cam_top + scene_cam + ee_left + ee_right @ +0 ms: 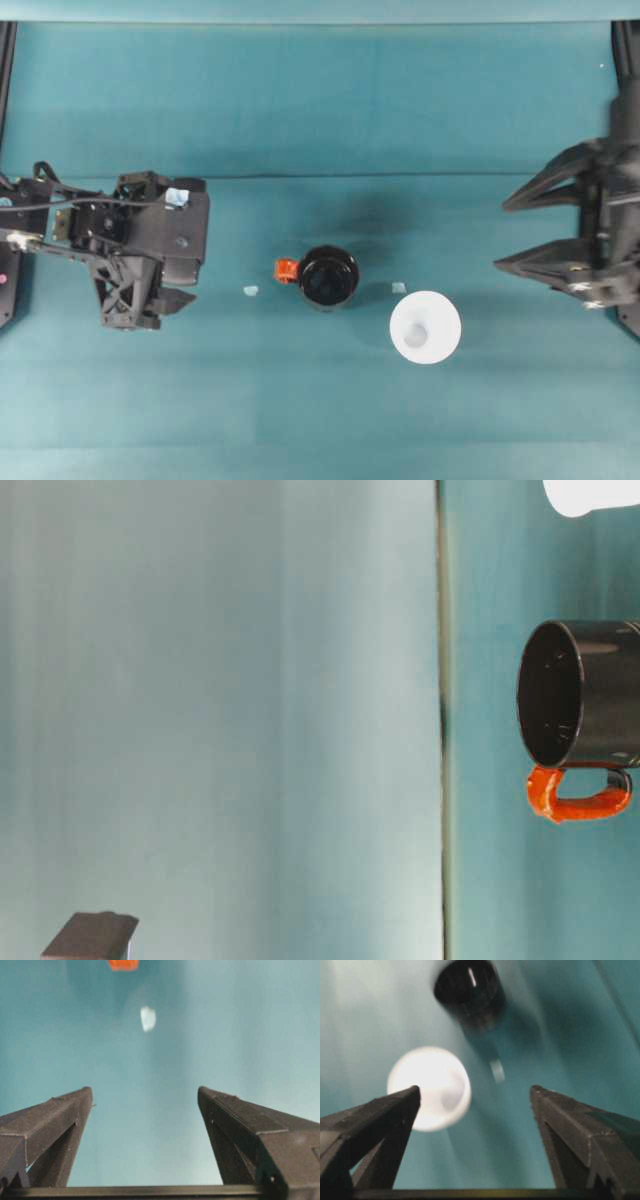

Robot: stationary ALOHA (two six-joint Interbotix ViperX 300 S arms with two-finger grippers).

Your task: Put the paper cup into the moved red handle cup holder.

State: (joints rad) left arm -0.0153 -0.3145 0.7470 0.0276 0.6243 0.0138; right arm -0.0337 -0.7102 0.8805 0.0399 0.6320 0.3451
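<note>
Teal counter (320, 110) carries, left to right: left hand (150, 305), spread wide and empty; red handle cup holder (328, 277) upright, mouth up to receive; paper cup (425, 327) just beside; right hand (515, 235), gaping, empty, facing the cup.

One paper cup (425, 327), one red handle cup holder (328, 277), two tape scraps (250, 291).

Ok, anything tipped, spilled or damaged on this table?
Nothing stands out. The paper cup and the red handle cup holder both stand upright, mouths up, apart from each other. Two small pale scraps lie on the table beside the holder; I can't tell what they are.
</note>
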